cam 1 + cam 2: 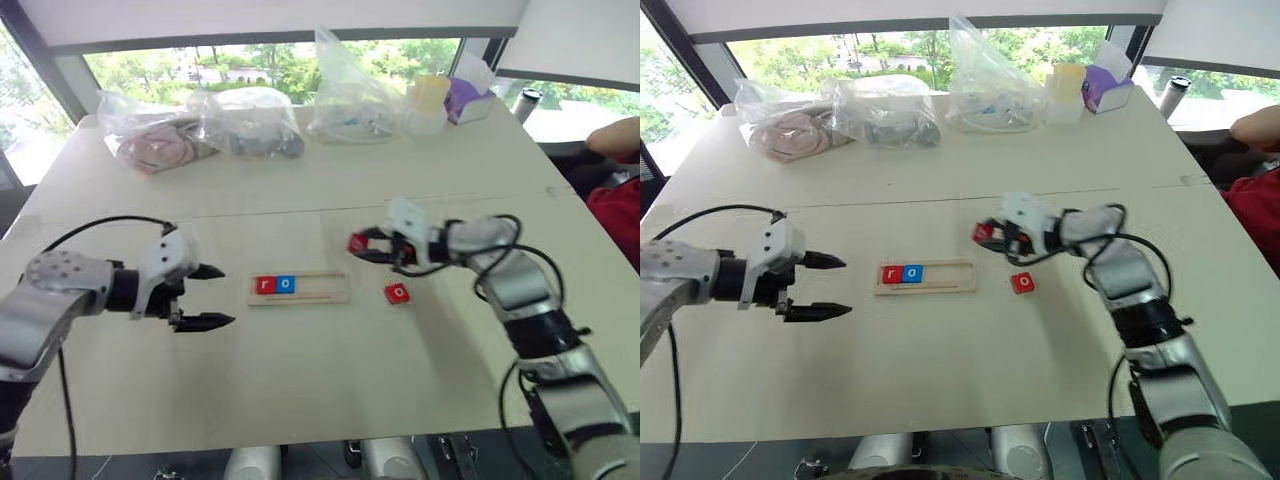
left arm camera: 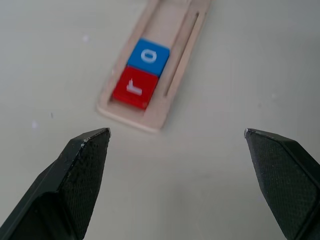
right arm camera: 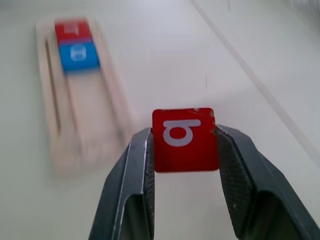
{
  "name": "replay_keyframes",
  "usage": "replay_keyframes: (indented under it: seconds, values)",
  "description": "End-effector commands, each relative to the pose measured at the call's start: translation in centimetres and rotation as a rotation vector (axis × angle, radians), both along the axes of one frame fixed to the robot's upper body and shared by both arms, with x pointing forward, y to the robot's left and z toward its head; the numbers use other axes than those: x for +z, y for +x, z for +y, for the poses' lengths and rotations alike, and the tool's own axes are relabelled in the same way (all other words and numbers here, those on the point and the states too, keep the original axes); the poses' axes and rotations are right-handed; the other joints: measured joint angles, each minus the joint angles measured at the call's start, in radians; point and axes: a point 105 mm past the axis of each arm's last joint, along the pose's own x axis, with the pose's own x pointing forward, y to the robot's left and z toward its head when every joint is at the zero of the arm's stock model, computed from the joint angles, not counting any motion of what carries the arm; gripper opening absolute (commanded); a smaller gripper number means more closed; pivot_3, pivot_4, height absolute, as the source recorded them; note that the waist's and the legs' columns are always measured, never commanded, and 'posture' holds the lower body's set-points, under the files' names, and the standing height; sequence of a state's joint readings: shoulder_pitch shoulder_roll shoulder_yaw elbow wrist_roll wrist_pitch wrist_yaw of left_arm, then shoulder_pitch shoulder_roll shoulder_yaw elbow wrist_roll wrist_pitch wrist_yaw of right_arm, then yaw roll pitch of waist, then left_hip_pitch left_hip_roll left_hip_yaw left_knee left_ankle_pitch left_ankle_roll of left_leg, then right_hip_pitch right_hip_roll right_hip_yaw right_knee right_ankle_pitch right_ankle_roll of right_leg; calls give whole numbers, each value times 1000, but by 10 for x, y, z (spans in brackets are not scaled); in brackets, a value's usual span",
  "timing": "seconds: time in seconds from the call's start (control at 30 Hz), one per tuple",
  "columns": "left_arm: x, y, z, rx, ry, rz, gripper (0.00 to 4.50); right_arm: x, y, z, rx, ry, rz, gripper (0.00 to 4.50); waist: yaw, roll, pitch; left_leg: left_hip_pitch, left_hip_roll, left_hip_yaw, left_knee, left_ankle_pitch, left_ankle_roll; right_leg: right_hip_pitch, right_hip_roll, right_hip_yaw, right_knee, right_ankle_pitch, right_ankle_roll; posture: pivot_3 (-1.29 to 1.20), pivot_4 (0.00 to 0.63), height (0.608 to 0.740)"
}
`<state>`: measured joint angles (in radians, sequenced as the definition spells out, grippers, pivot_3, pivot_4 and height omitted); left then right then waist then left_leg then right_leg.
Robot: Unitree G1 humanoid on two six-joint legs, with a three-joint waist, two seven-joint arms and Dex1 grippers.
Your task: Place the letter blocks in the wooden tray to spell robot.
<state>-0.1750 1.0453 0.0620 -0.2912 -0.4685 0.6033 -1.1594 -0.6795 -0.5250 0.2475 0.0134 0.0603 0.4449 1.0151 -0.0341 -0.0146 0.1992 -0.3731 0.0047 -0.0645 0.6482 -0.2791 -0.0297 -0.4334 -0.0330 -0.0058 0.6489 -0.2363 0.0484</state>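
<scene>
Across the pale table (image 1: 300, 400) I see a long bare stretch of top, with a thin seam running side to side just behind my arms. Along its far edge, under the bright windows (image 1: 250, 60), sit clear plastic bags (image 1: 200, 130) of odds and ends, a pale cup (image 1: 430, 100) and a purple box (image 1: 465, 100). At the right edge of the head views a person's red sleeve (image 1: 615, 215) shows beside the table.

Near the middle lies the wooden tray (image 1: 299, 288), lengthwise from side to side. Its left end holds the red r tile (image 2: 131, 87) and, touching it, the blue o tile (image 2: 148, 56); the remaining length of the tray is bare wood. A second o tile (image 1: 397, 293), red, lies flat on the table just to the right of the tray.

My right claw (image 3: 185, 150) is closed on the red b tile (image 3: 185, 140), pinching it by two opposite edges above the table, beyond the tray's right end. My left claw (image 1: 205, 296) hangs to the left of the tray with its fingers spread wide and holding nothing, pointed toward the tray's filled end.

Between the left claw and the tray the top is bare, and the front of the table before the tray is open too.
</scene>
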Motion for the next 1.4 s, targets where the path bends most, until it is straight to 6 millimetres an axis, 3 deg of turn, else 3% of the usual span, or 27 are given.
replay_keyframes:
  seconds: [0.03, 0.17, 0.3, 0.7, 1.37, 1.4]
  values:
    - [13, 1, -2, 20, -21, -68, 4500, -1, -14, 31, 88, 4, 45, 1144, 18, -1, 0, -1, 0, 0, 0, 0, 0, 0, 0, 0, -1, 0, 0, 0, 150, 740]
    - [13, -1, -5, 34, -30, -77, 4500, -14, -25, 46, 180, -40, 85, 1144, 27, 0, 0, -2, 0, 2, 0, 0, 0, 0, -2, 0, -3, 0, 0, 0, 150, 740]
    - [13, -1, -9, 44, -43, -86, 4500, -22, -32, 49, 254, -73, 118, 1144, 18, -1, 0, -1, -3, 4, 2, 0, 0, 0, -3, 2, -3, 1, 1, 0, 150, 740]
    - [12, -2, -14, 60, -62, -97, 4500, -31, -16, 52, 247, -107, 129, 1144, 14, -1, 0, 1, 5, 4, 1, 0, 0, -1, 6, 2, -1, 4, -2, 0, 150, 740]
    - [11, 3, -17, 69, -78, -107, 4500, -41, -13, 60, 255, -111, 148, 1144, 16, -1, 0, 1, 5, 4, 1, 0, 0, -1, 6, 2, -1, 4, -2, 0, 150, 740]
    - [11, 4, -18, 69, -79, -108, 4500, -41, -13, 60, 255, -112, 149, 2174, 16, -1, 0, 1, 5, 4, 1, 0, 0, -1, 6, 2, -1, 4, -2, 0, 150, 740]
